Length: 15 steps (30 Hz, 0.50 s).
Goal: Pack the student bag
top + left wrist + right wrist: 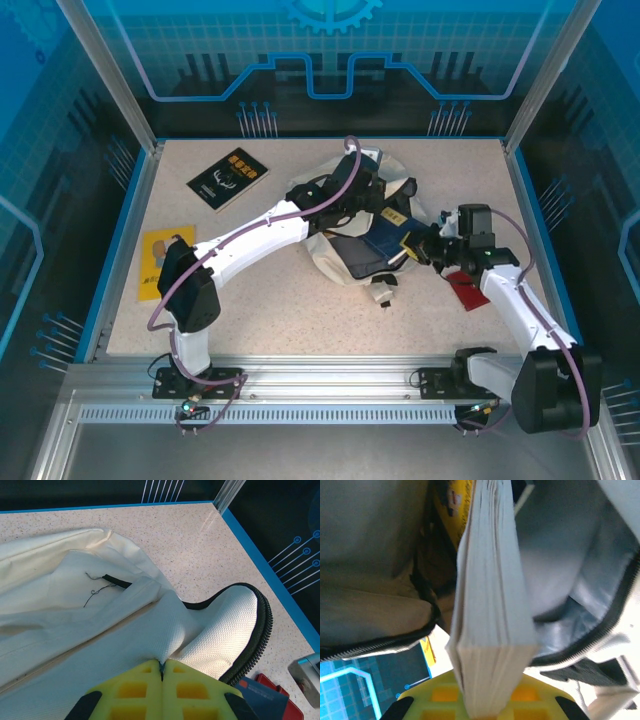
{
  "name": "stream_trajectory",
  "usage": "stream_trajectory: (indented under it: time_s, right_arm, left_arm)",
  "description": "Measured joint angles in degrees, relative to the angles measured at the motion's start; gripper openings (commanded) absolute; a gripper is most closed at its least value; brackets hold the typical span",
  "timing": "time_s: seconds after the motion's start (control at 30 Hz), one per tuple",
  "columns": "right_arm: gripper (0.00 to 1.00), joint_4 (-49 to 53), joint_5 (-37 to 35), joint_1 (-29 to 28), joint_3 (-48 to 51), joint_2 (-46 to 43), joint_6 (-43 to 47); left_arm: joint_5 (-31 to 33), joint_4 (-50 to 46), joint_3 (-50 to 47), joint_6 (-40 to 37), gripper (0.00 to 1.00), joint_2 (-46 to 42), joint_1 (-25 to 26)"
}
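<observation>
1. One student bag (325,260) is seen on the table (300,320), towards the middle of its far edge. It is made of soft cream-white woven fabric and is edged by a dark toothed zip (260,630).
2. Four flat things are counted:
   - one navy book (385,245) at the bag's mouth
   - one black book (228,178) near the far-left corner
   - one yellow booklet (155,255) by the left edge
   - one red item (468,292) towards the right edge
3. Two grippers are counted, each fitted with yellow pads moulded in square cells.
4. The left gripper (161,667) is closed tight, with a fold of the bag's fabric pinched between its pads.
5. The right gripper (482,707) is clamped on the navy book's thick block of pale pages, which is held edge-on in the bag's grey-lined opening.
</observation>
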<state>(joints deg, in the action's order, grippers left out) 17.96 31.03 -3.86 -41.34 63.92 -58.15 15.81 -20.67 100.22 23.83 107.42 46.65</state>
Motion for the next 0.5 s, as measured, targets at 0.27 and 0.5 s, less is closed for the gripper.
stream_trajectory:
  time_s: [0.27,0.5]
  right_arm:
    - [0.00,-7.48,-4.85,-4.50,-0.55,4.15,-3.34]
    - [0.00,-13.22,-12.11,-8.50,-1.09,12.46,-6.69]
  left_arm:
    - [0.00,-0.02,0.00,0.04,0.00,0.00,0.00]
    - [0.00,-0.37,0.00,0.20,0.00,0.00,0.00]
